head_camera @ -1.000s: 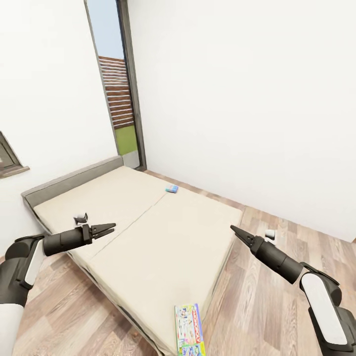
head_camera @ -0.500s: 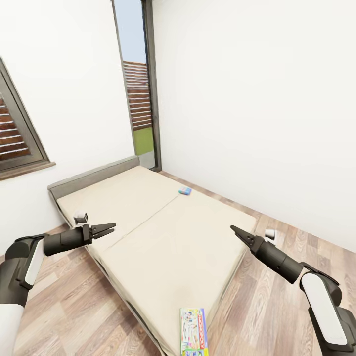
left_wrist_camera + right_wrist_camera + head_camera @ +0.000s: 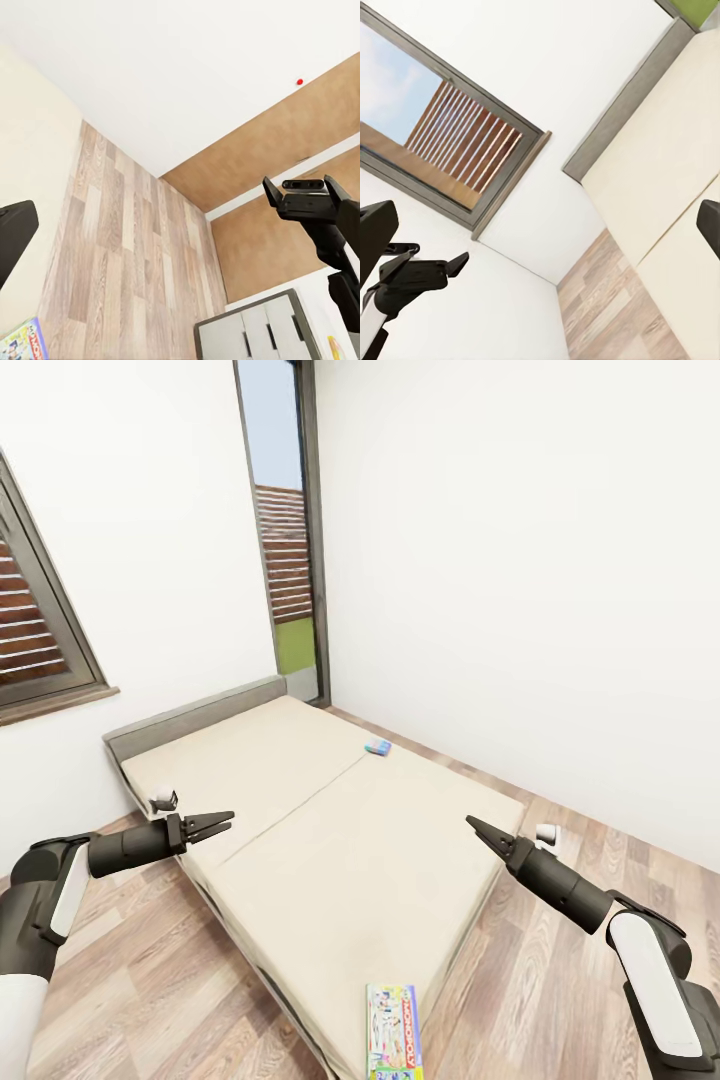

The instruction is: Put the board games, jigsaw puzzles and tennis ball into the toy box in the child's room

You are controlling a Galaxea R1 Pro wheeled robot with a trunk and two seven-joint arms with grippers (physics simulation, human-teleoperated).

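Note:
The cream bed (image 3: 330,840) lies ahead of me. A green-white Monopoly board game (image 3: 393,1028) rests at the mattress's near edge; its corner also shows in the left wrist view (image 3: 21,341). A light-blue board game (image 3: 376,746) lies by the far right edge. My left gripper (image 3: 222,822) hovers open over the bed's left side, my right gripper (image 3: 470,822) open over its right side; both are empty and well above the games. A grey-sided table (image 3: 255,330) with white drawers shows in the left wrist view. The toy box, jigsaw puzzles and tennis ball are out of view.
White walls close in behind and to the right of the bed. A tall glazed door (image 3: 285,540) stands in the far corner, and a dark-framed window (image 3: 40,630) is on the left wall. Wood-plank floor (image 3: 560,980) runs along both sides of the bed.
The whole picture has shifted right, so the camera has turned left; the left window has come into view. Both arms hold the same pose and the games have not moved.

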